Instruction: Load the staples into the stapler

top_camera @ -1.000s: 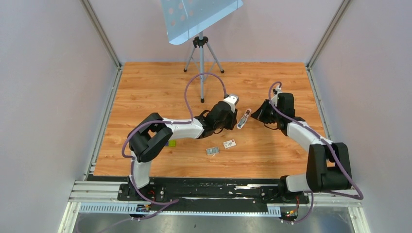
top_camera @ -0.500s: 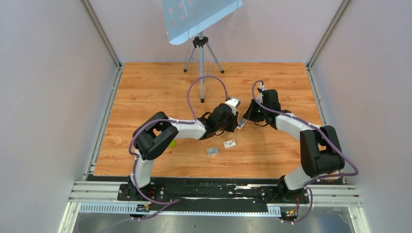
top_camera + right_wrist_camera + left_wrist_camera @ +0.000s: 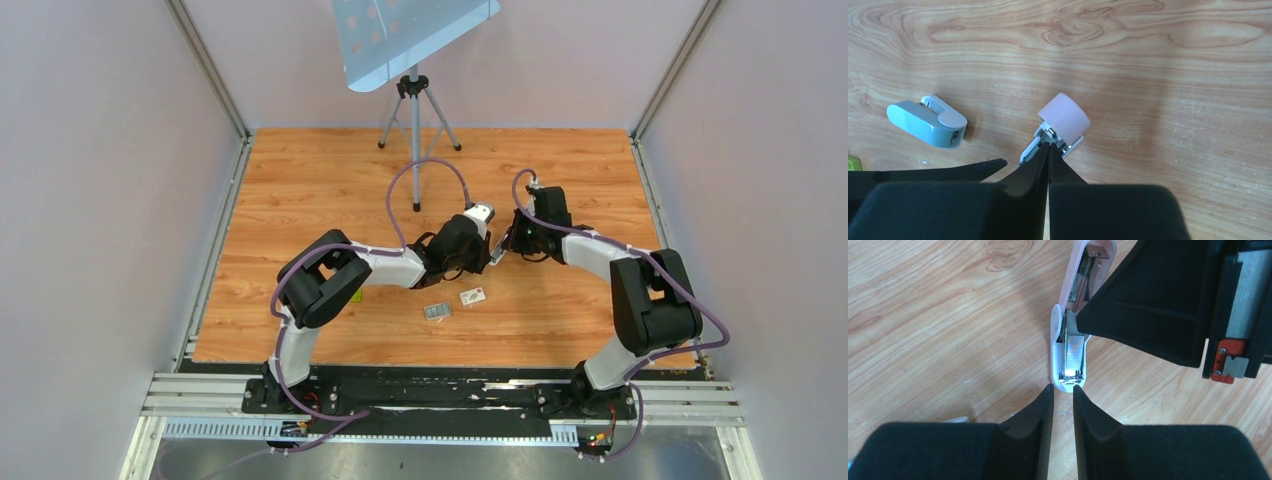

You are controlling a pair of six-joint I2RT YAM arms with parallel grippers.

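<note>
The stapler (image 3: 1068,360) lies opened out flat on the wooden floor, its pale pink lid (image 3: 1094,255) folded back. A silvery strip of staples (image 3: 1071,347) sits in the channel of its white base. My left gripper (image 3: 1062,389) stands just short of the base's near end, its jaws a narrow gap apart with nothing between them. My right gripper (image 3: 1049,145) is shut, and its tips touch the metal part under the pink lid (image 3: 1064,116). From above, both grippers meet over the stapler (image 3: 494,246), which is mostly covered.
A small pale blue and white object (image 3: 928,122) lies on the floor left of the stapler. A white labelled card (image 3: 473,295) and a greyish item (image 3: 437,311) lie nearer the bases. A green block (image 3: 353,294) sits by the left arm. A tripod (image 3: 414,120) stands behind.
My right arm has swung left and brought its shut tips onto the stapler. The left gripper's jaws have narrowed slightly, and the arm has barely moved.
</note>
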